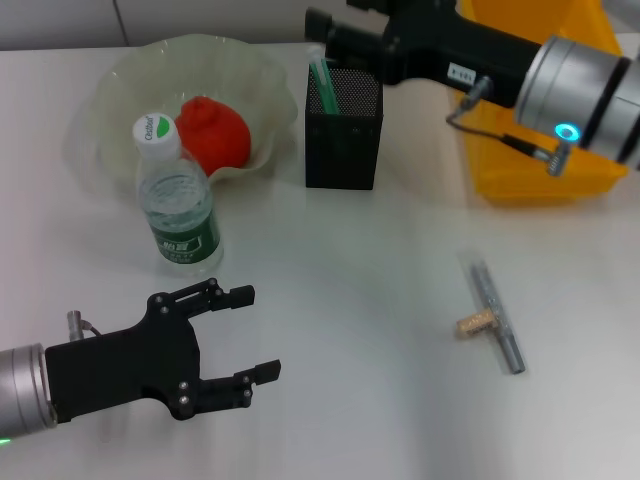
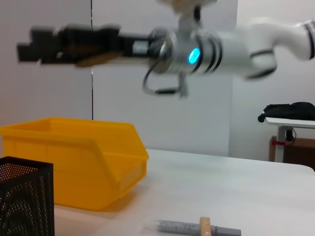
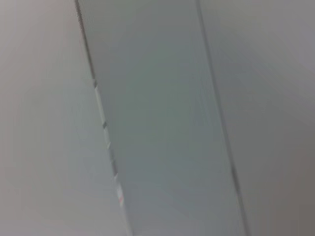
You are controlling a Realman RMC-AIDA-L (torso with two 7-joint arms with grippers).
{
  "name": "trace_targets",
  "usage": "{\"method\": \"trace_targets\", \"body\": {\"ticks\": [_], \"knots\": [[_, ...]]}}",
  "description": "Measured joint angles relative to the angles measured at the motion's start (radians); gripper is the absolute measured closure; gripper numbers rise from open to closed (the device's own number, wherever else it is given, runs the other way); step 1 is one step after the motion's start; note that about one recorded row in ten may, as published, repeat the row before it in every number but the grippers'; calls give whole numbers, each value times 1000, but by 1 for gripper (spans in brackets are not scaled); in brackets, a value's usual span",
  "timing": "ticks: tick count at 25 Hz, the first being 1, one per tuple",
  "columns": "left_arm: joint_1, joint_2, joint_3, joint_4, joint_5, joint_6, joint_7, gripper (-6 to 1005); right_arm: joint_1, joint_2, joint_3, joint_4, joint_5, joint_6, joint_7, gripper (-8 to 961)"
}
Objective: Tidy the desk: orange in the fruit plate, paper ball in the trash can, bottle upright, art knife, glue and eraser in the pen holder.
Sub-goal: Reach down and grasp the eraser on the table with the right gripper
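The orange lies in the translucent fruit plate at the back left. The water bottle stands upright in front of the plate. The black mesh pen holder holds a green stick. The grey art knife lies flat at the right, with the tan eraser against it. Both also show in the left wrist view: the knife and the eraser. My left gripper is open and empty, low at the front left. My right gripper hovers above the pen holder. No paper ball shows.
A yellow bin stands at the back right under my right arm; it also shows in the left wrist view beside the pen holder. The right wrist view shows only blurred grey surfaces.
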Motion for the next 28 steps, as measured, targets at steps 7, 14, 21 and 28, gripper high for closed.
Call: {"method": "trace_targets", "body": {"ticks": [7,14,21,28], "knots": [[-2,0,1,0,0,-2,-1,186,38,8,70,-371,-869,-373,754,229],[-3,0,1,0,1,-3,0,188,267,7,95,-354,-1276,-845,718,145],[-3,-1,1,0,1,-4,-5,189,346,11,37,-293,-1415,-932,552,149],[-3,-1,1,0,2,-4,-8,190,396,15,-22,-149,-1422,-877,526,151]]}}
